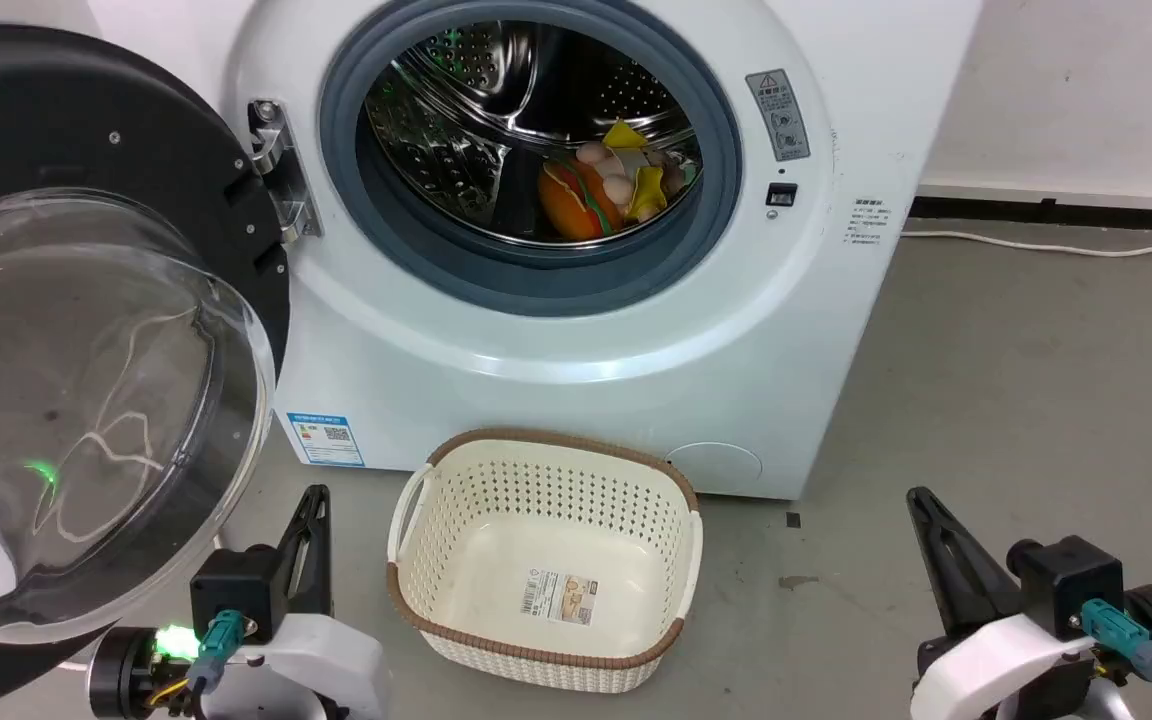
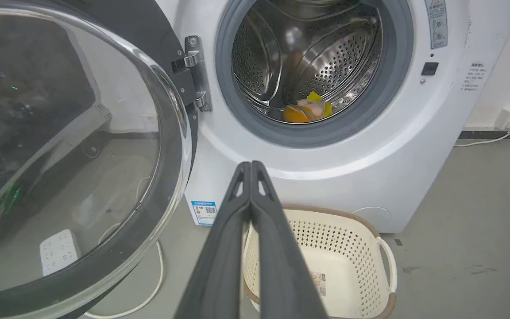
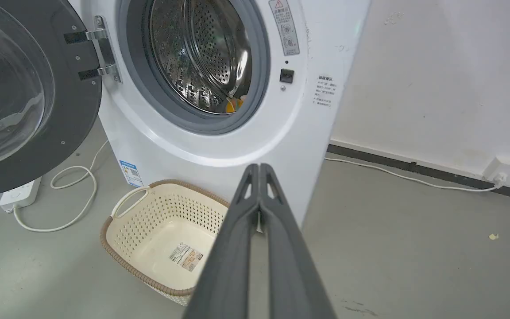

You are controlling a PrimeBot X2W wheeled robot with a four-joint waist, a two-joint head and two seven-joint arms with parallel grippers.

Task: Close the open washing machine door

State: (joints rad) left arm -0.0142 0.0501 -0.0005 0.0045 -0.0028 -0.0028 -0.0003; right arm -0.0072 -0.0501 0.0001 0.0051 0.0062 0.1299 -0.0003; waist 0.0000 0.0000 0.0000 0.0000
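The washing machine door hangs wide open at 9 o'clock in the head view, its glass bowl bulging toward the robot, carried on the metal hinge left of the opening. The left gripper sits at 7 o'clock, just under the door's lower rim, with its fingers pressed together and holding nothing.

This arm looks the better placed. It should reach round to the door's far face, set itself on the black rim well away from the hinge rather than on the slick glass, and push in one smooth arc toward the washing machine at 12 o'clock until the latch catches.

The cream basket at 6 o'clock looks to lie below the door's sweep, but the arm should pass above it. The right gripper, at 5 o'clock, is likewise closed and empty.

The floor is smooth grey concrete. A power strip and a white cable lie beneath the door, and a white wall rises at 2 o'clock.
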